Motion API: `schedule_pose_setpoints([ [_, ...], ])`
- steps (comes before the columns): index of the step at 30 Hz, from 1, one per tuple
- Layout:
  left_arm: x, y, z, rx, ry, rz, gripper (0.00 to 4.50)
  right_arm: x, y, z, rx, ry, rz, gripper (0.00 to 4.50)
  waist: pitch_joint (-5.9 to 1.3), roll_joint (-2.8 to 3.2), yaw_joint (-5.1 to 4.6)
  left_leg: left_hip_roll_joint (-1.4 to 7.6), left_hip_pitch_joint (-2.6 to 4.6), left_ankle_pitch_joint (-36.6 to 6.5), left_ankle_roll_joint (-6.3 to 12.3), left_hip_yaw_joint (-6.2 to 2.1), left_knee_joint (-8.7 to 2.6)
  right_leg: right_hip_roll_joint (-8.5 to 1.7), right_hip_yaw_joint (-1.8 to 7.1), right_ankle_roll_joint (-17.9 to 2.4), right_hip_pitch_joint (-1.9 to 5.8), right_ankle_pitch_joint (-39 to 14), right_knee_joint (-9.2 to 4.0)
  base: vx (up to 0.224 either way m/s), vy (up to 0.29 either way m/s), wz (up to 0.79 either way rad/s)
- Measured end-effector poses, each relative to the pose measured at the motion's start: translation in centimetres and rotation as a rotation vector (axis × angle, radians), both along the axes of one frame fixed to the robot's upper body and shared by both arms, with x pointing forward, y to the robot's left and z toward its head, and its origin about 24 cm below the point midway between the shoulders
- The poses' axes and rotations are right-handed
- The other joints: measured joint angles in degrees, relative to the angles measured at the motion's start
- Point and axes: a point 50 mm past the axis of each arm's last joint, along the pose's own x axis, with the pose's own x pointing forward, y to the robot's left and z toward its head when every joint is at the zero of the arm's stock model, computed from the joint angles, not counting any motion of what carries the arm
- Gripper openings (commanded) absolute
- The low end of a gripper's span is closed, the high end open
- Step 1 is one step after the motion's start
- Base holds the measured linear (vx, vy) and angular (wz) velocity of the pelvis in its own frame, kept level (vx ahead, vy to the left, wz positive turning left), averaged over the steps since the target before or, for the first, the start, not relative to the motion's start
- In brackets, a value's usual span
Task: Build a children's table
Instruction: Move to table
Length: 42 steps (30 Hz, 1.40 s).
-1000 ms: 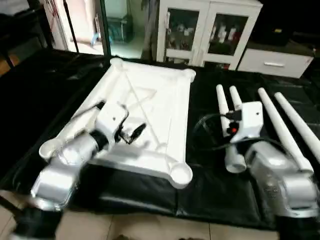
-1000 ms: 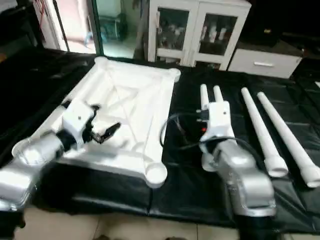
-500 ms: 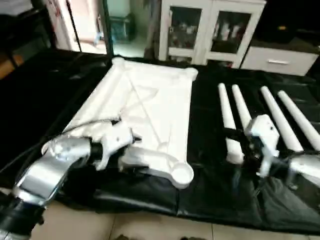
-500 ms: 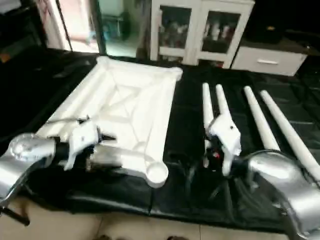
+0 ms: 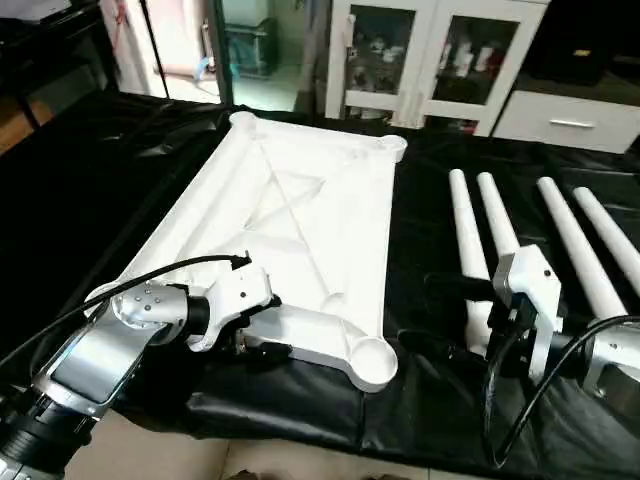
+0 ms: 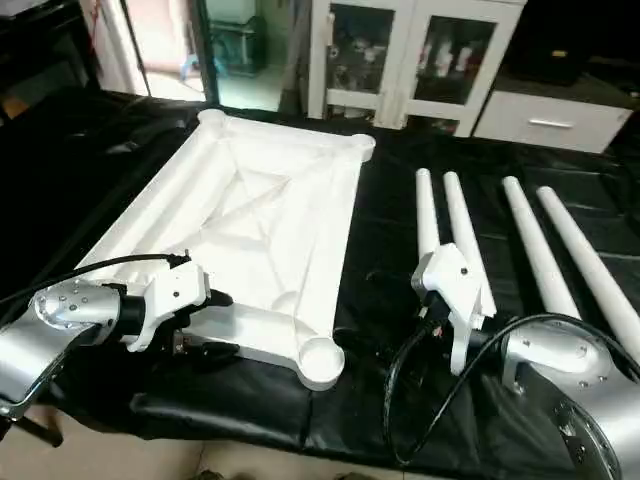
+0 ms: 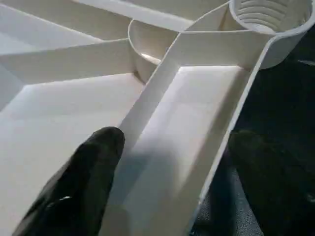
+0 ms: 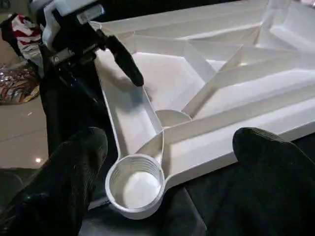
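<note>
top [image 5: 300, 215]: underside up on black sheet [image 5: 90, 200]
left gripper [image 7: 170, 169]: fingers apart, straddling near rim, contact unclear
right gripper [image 8: 165, 162]: spread wide, holding nothing
legs [image 5: 520, 245]: four, beside top

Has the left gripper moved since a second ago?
Yes. The left gripper has come down toward the near rim of the table top, its fingers now straddling that rim.

Left gripper [image 5: 262, 335] lowered from above white plastic ribbed tabletop [image 5: 300, 215] to its near rim, lower left; right gripper [image 5: 440, 315] swung leftwards, off white tube legs [image 5: 470, 240].
</note>
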Motion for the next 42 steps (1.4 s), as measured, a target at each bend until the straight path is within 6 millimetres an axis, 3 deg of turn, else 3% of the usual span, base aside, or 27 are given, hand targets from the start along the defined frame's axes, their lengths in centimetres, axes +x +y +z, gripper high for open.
schedule_pose_setpoints([
  [6, -0.4, 0.1, -0.7, 0.022, 0.071, 0.019, 3.00, -0.5, -0.4, -0.7, -0.024, 0.035, -0.012, 4.50, 0.04, 0.05, 0.06, 0.37, -0.15, 0.0, -0.01, 0.42, -0.06, 0.07, -0.14, 0.1, -0.15, -0.1, -0.11, 0.000, 0.000, 0.00],
  [11, -1.2, -1.4, 0.6, -0.067, 0.065, -0.069, 2.60, -0.6, -0.5, -0.8, -0.031, 0.040, -0.016, 4.50, 0.08, 0.12, -0.01, 0.39, -0.09, 0.0, -0.01, 0.49, -0.06, 0.06, -0.10, 0.1, -0.10, -0.1, -0.10, 0.000, 0.000, 0.00],
  [23, -1.1, -1.0, -0.1, -0.027, 0.087, -0.052, 1.61, -1.4, -0.3, -0.9, -0.041, 0.052, -0.016, 4.50, 0.49, 0.50, -0.53, 0.42, -0.16, 0.0, -0.02, 0.49, -0.07, 0.07, -0.10, 0.5, -0.13, -0.3, -0.15, 0.000, 0.000, 0.00],
  [25, -1.2, -1.1, -0.3, -0.013, 0.095, -0.054, 1.26, -1.6, -0.1, -0.8, -0.042, 0.051, -0.007, 4.50, 0.65, 0.61, -0.58, 0.42, -0.21, 0.0, -0.02, 0.49, -0.08, 0.07, -0.10, 0.5, -0.18, -0.3, -0.16, 0.000, 0.000, 0.00],
  [31, -1.1, -1.2, -0.5, 0.009, 0.112, -0.029, 0.90, -1.7, 0.0, -0.6, -0.040, 0.045, -0.003, 4.50, 0.73, 0.67, -0.63, 0.42, -0.21, 0.0, -0.02, 0.54, -0.38, 0.07, -0.10, 0.4, -0.21, -0.3, -0.25, 0.000, 0.000, 0.00],
  [42, -0.2, -1.6, -0.5, 0.022, 0.080, 0.073, 0.36, -1.6, 0.0, -0.7, -0.046, 0.048, -0.015, 4.50, 0.88, 0.59, -2.48, 0.42, -0.17, 0.0, -0.03, 0.59, -0.83, 0.10, -0.08, 0.8, -0.32, -0.5, -0.25, 0.000, 0.000, 0.00],
])
